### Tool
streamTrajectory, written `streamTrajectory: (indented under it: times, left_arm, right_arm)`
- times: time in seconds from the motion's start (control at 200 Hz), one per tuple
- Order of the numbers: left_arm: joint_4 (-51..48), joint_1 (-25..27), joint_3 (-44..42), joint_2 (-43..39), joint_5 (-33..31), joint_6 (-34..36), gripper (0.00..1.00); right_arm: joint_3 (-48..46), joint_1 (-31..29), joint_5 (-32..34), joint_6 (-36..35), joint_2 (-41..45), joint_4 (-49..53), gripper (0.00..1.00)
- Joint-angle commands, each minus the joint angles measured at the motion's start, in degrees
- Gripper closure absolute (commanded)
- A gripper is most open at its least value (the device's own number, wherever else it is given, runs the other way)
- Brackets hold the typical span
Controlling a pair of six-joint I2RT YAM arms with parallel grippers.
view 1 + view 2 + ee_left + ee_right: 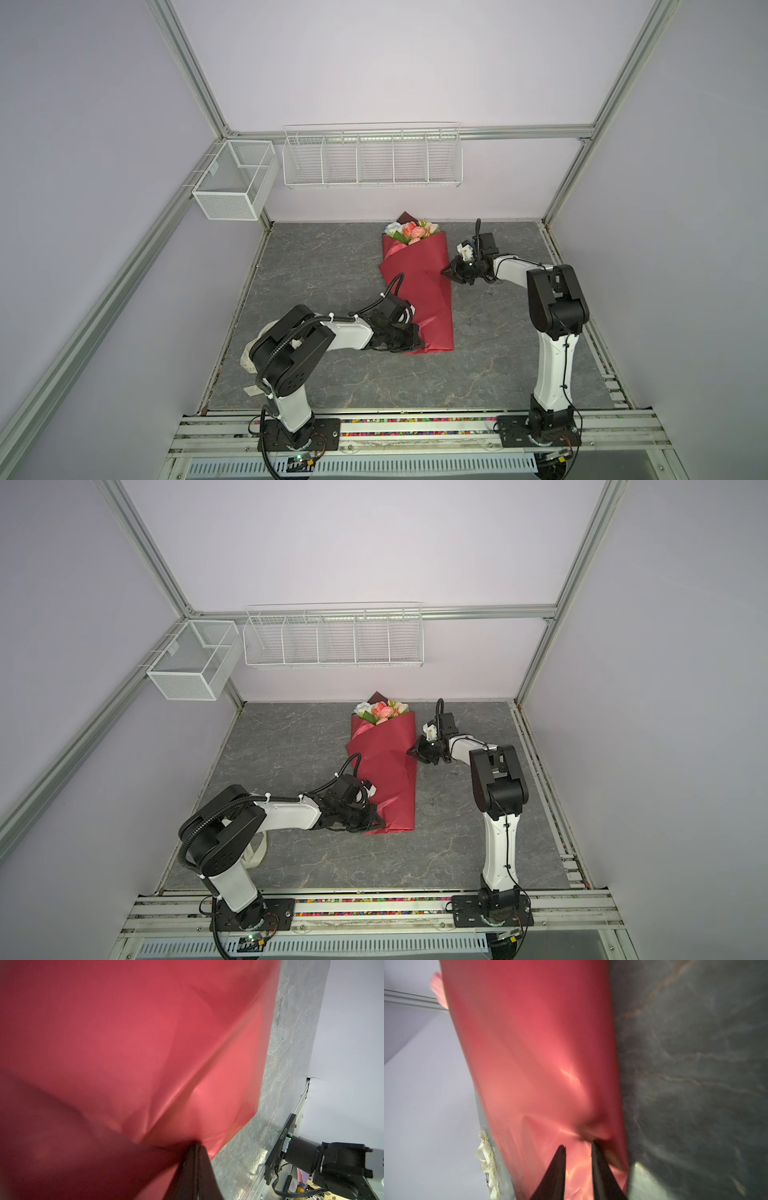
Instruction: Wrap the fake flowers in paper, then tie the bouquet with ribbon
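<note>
Nearest: left claw point(196, 1147), fingers pressed together on a fold at the lower corner of the dark-red paper point(145, 1043). Farther off: right claw point(578, 1146), parted narrowly, tips against the wrap's right edge about mid-length, nothing clearly pinched between them. Shows the bouquet of fake flowers point(411, 232) lying lengthwise on the table point(332, 374), blooms toward the back wall, stems hidden inside the wrap. Looks light and springy overall, with thin, slick paper prone to crease, slide or tear under a hard pull. Calls for a hold around the middle of the wrap, where stems likely bunch, rather than at loose corners. Leaves the cream ribbon point(489, 1163) untouched beyond the wrap's left side, partly under the left arm point(291, 816).
</note>
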State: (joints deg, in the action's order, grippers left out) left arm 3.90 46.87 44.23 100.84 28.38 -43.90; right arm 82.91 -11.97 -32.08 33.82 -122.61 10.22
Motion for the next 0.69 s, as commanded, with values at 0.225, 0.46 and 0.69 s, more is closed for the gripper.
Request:
streamTrajectory:
  times: [0.225,0.46,0.69]
  left_arm:
    - [-3.4,-0.7,-1.6,2.7,-1.6,0.3,1.00]
    - [-3.4,-0.9,-2.1,2.4,-1.7,0.1,1.00]
    - [-3.4,-1.0,-2.5,2.0,-1.8,0.2,1.00]
  right_arm:
    - [12.2,2.5,-1.8,2.3,-10.3,-1.1,0.71]
    - [20.4,2.7,1.6,4.0,-15.8,1.6,0.73]
    - [26.2,2.9,3.7,2.8,-18.1,6.9,0.77]
